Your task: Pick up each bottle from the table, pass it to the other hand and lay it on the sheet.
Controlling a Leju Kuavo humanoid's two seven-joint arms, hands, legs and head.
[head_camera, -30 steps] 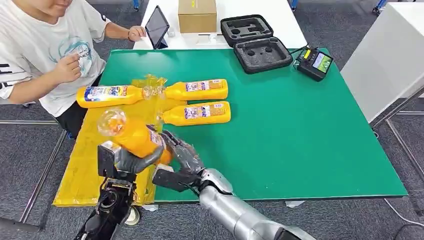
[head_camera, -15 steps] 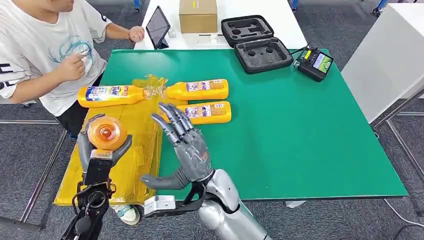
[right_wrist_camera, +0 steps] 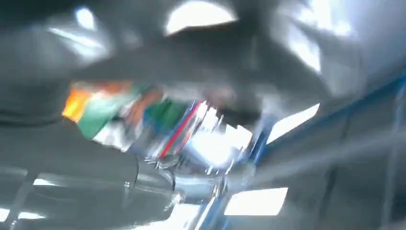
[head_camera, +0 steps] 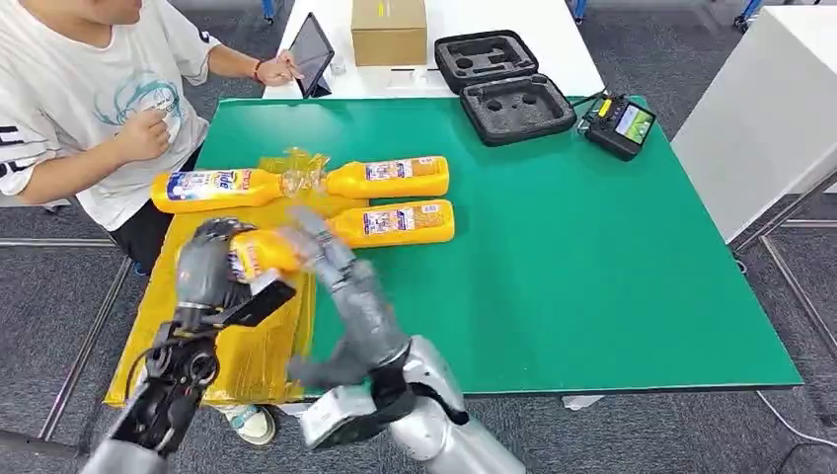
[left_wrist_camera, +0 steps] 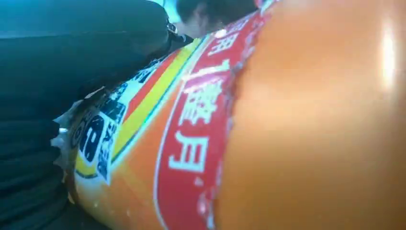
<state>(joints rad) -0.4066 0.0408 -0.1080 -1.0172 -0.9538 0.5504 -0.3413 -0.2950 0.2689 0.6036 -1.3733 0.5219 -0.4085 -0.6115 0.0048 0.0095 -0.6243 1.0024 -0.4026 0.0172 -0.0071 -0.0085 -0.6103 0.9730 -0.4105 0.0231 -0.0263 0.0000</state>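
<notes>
Left hand [head_camera: 209, 265] gripping orange bottle [head_camera: 259, 252] over yellow sheet [head_camera: 176, 336]; right hand [head_camera: 341, 272] blurred, state unclear.
Three more bottles are lying beside the worktop [head_camera: 592, 257]'s open green expanse.

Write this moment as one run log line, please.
left hand: holds bottle above yellow sheet | right hand: blurred beside bottle, grasp unclear | two bottles on table, one on sheet

- You're in a robot lab or test room: grey carpet tile floor [head_camera: 632, 434], green mat [head_camera: 592, 247] on the work table.
- Open foam-lined equipment case [head_camera: 505, 87] and handheld controller [head_camera: 619, 124] at the green mat's far edge, tablet [head_camera: 310, 52] and cardboard box [head_camera: 389, 32] on the white desk [head_camera: 563, 49].
- Person [head_camera: 79, 99] seated alongside.
</notes>
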